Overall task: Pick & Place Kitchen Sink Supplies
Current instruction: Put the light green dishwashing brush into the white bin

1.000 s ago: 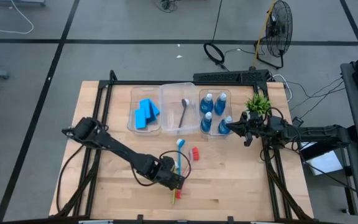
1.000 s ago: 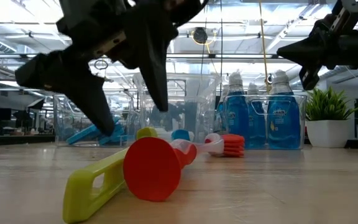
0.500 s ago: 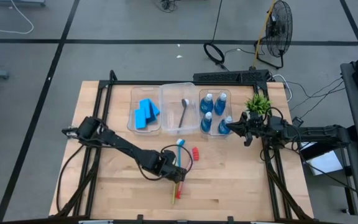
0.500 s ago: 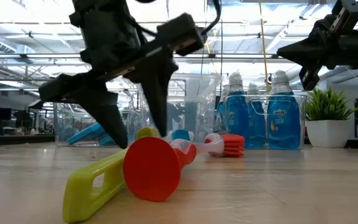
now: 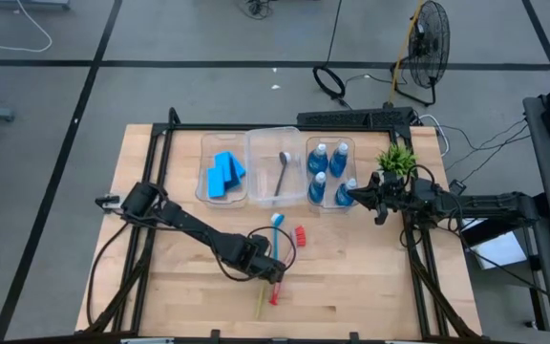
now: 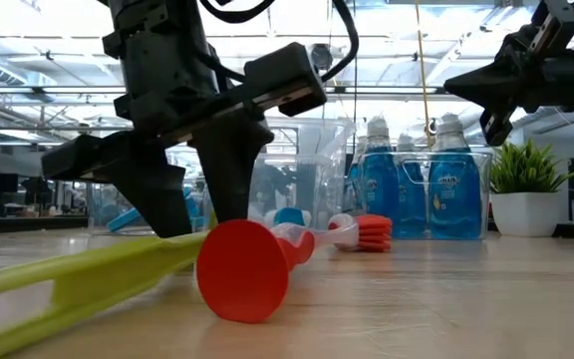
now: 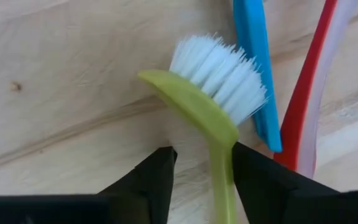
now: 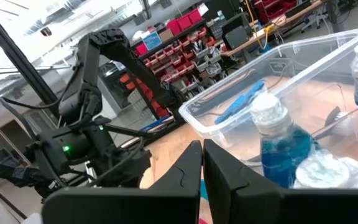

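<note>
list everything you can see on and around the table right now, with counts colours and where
sponges: several, blue, left clear bin
grey brush: one, middle clear bin
bottles: four, clear with blue liquid, right clear bin
clear bins: three, side by side at the table's far edge
yellow-green brush: one, white bristles, on the wood between the left gripper's fingers
blue brush: one, on the wood beside it
red brush: one, on the wood, head near the bins
potted plant: one, green, right of the bins
fan: one, dark, floor behind the table
left gripper: around the yellow-green brush's neck
right gripper: shut, by the bottle bin
</note>
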`<state>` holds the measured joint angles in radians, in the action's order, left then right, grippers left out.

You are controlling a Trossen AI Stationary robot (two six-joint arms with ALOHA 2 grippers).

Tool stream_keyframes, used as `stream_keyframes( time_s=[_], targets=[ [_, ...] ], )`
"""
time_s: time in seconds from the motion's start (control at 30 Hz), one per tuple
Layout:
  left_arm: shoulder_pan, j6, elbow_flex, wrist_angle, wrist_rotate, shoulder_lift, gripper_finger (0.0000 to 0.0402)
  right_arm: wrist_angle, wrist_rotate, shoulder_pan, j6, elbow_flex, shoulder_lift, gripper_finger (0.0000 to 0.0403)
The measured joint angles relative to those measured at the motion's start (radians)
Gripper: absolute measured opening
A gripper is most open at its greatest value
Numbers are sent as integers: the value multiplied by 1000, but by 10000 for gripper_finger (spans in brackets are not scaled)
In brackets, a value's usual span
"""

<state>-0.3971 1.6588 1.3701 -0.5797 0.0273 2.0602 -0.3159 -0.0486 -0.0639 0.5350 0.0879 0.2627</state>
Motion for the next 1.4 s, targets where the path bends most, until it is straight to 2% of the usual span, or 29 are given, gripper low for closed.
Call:
stream_keyframes(
  time_s=[0.2,0.43,0.53,0.67,0.8,1.03,1.23,1.4],
  targets=[
    [-7,4,-2,-10,0,2,111,0,-1,0,0,0,0,4],
    [-8,8,-3,-4,-8,4,23,0,-2,0,0,0,0,4],
    [-9,5,-3,-3,-7,5,20,0,-2,0,0,0,0,4],
    [-9,15,-4,-18,-9,5,37,0,-2,0,0,0,0,4],
    [-11,3,-4,-25,-7,4,19,0,-2,0,0,0,0,4],
    [-12,-10,-7,-76,11,-22,22,0,-1,0,0,0,0,4],
    [-17,-111,-11,-157,109,-85,20,-1,0,0,0,0,0,4],
    [-32,-246,-9,-148,256,-150,20,-1,1,0,0,0,0,4]
  ],
)
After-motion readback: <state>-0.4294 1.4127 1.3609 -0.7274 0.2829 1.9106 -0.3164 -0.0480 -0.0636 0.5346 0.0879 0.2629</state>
